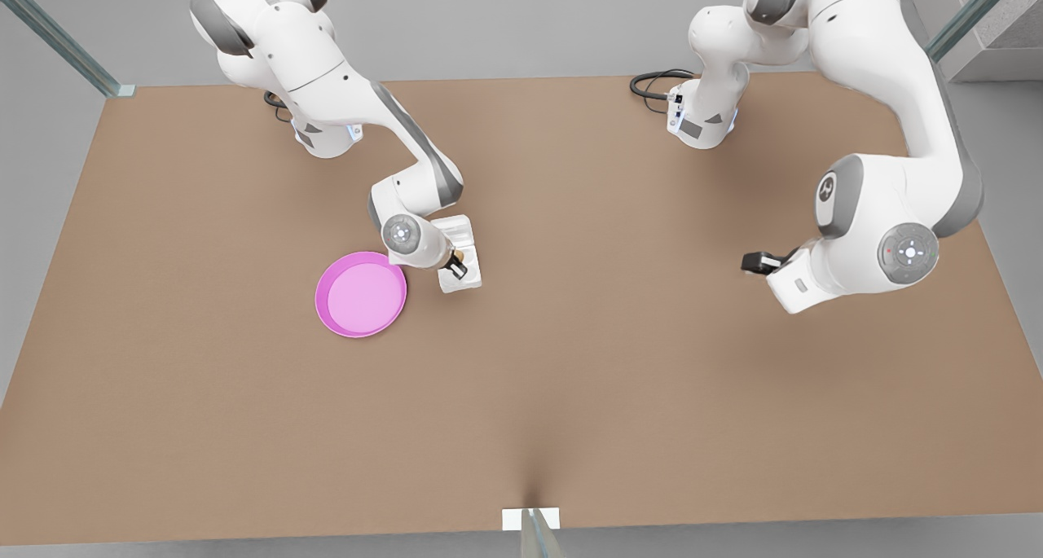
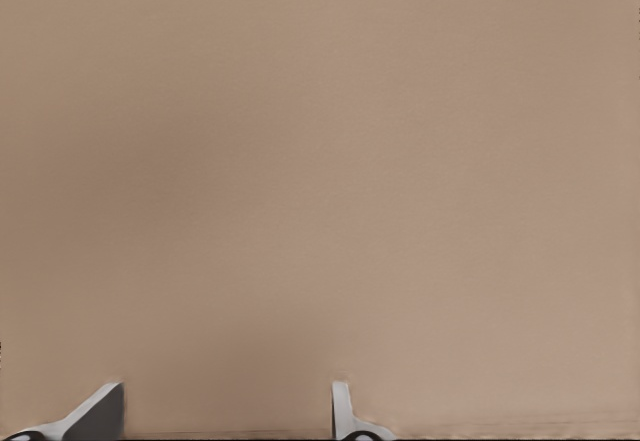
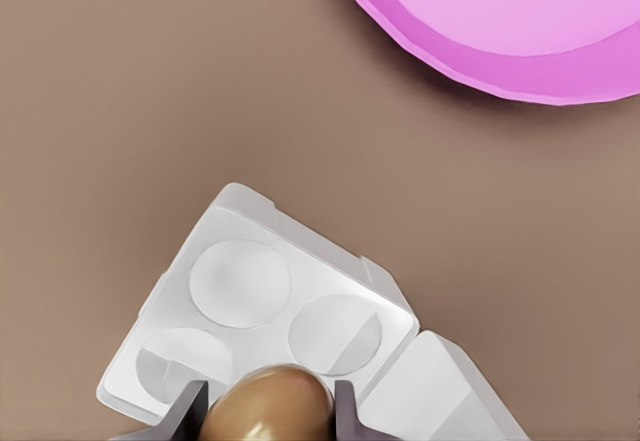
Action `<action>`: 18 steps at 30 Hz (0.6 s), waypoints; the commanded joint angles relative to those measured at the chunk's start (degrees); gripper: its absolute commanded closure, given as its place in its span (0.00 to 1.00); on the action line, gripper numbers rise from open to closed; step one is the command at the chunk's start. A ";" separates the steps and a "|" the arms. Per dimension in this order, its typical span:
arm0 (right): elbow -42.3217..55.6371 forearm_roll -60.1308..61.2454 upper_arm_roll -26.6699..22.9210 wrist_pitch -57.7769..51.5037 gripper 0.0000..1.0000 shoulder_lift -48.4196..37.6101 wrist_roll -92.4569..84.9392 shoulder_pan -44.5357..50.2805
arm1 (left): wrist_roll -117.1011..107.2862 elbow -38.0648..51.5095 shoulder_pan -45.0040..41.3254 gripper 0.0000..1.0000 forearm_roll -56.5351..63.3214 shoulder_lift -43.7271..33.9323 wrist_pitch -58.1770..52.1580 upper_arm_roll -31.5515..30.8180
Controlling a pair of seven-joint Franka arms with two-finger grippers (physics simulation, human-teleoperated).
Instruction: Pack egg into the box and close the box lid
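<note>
- On the tabletop (image 1: 570, 395), near the centre of the front view and a little toward 9 o'clock, we see the box (image 1: 461, 257) lying open, its box lid (image 1: 459, 232) folded back flat at the tray's 12 o'clock side.
- We find the right pincer (image 1: 456, 265) directly over the box, clenched on the egg (image 1: 458, 256); in the right wrist view the egg (image 3: 266, 403) sits between the two fingers (image 3: 186, 411), above the tray's cups.
- We read the egg as tan-brown and smooth, held above one cup of the box (image 3: 260, 311); the three other cups in that view show bare white bottoms.
- We see the box lid (image 3: 440, 386) in the right wrist view as a plain white flap joined to the tray's edge.
- At the box's 8 o'clock in the front view lies a round pink plate (image 1: 361, 293), just beside the box but apart from it; its rim (image 3: 450, 51) also shows in the right wrist view.
- At 3 o'clock in the front view, well apart from the box, we see the left pincer (image 1: 759, 262) waiting above bare tabletop.
- We see its fingertips (image 2: 100, 413) spread apart, released, with nothing between them, over plain tabletop (image 2: 320, 161).
</note>
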 commanded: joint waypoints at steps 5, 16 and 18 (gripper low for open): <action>0.00 -0.04 0.00 -0.14 0.00 0.00 0.03 -0.09 | -1.37 -0.35 -3.08 0.00 0.39 -0.09 -2.79 -0.35; 1.58 -0.13 0.00 -0.14 0.00 0.09 -0.85 -2.37 | 2.06 0.00 -6.25 0.00 -0.75 0.00 -3.23 -0.17; 4.13 -0.21 0.00 -0.14 0.00 0.70 -0.59 -3.60 | 2.06 0.18 -6.60 0.00 -0.75 0.00 -3.23 -0.35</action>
